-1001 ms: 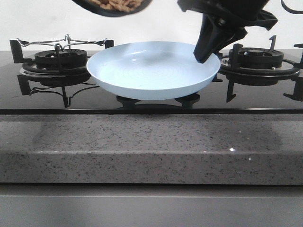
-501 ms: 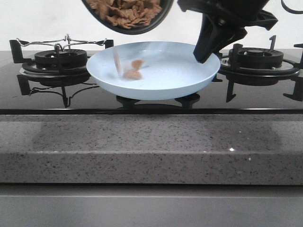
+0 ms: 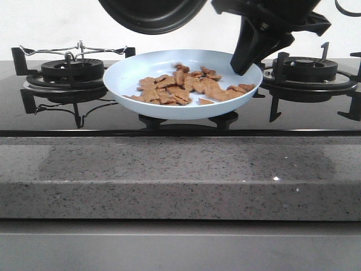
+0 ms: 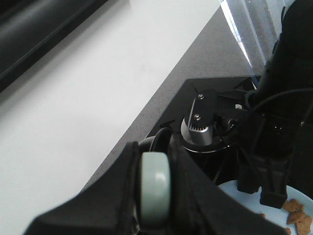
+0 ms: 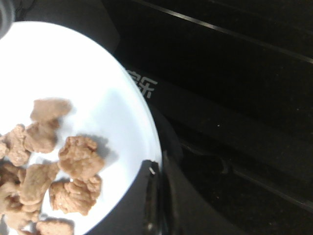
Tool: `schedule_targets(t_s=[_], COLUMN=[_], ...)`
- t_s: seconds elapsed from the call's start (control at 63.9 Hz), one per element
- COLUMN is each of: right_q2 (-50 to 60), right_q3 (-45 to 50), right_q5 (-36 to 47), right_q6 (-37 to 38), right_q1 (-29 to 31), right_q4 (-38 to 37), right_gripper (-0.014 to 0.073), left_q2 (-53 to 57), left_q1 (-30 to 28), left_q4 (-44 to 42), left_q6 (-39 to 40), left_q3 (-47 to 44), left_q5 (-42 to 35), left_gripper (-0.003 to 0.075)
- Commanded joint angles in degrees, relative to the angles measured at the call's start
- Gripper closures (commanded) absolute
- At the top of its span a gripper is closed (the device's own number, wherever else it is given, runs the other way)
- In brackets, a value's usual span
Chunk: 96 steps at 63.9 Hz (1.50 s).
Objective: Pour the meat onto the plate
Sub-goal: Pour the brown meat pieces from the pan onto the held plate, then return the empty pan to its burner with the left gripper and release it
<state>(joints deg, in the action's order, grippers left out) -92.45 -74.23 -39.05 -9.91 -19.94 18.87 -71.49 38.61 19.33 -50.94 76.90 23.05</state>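
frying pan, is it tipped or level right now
Tipped. The frying pan hangs tilted above the plate, its visible inside bare, and the meat lies spread on the plate.

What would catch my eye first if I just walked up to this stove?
Probably the pale blue plate in the middle of the stovetop, between the two burners, with reddish-brown meat scattered across it. Right above it hangs a tilted black frying pan, now showing no meat inside. A black robot gripper pinches the plate's right rim.

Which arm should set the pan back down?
Left, probably: its gripper holds the tipped pan above the plate. The right gripper sits at the plate rim, meat already out.
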Motion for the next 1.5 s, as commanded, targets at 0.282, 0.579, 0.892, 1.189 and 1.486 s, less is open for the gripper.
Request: schedule_targets(t_s=[0.282, 0.579, 0.892, 1.189, 1.486], right_q2=[2.1, 2.1, 2.1, 2.1, 2.1], right_q3=[-1.4, -1.4, -1.4, -1.4, -1.4], right_q5=[1.9, 1.9, 1.9, 1.9, 1.9], right_q6=[-0.7, -0.7, -0.7, -0.7, -0.7], right_q1=[0.0, 0.0, 0.0, 0.0, 0.0], right_q4=[0.2, 0.2, 0.2, 0.2, 0.2], right_gripper=[0.0662, 0.0662, 0.0662, 0.0662, 0.0662], left_q2=[2.0, -1.4, -12.1, -24.4, -31.5], left_q1=[-8.4, -31.1, -48.1, -54.5, -54.8], left_q4=[2.5, 35.1, 64.2, 83.8, 86.6], left_q6=[10.8, 11.7, 10.6, 10.6, 9.9], left_q3=[1.9, 1.9, 1.9, 1.9, 1.9], left_q5=[-8.0, -8.2, 5.5, 22.3, 25.3], left_gripper=[0.0741, 0.0741, 0.0741, 0.0741, 0.0741])
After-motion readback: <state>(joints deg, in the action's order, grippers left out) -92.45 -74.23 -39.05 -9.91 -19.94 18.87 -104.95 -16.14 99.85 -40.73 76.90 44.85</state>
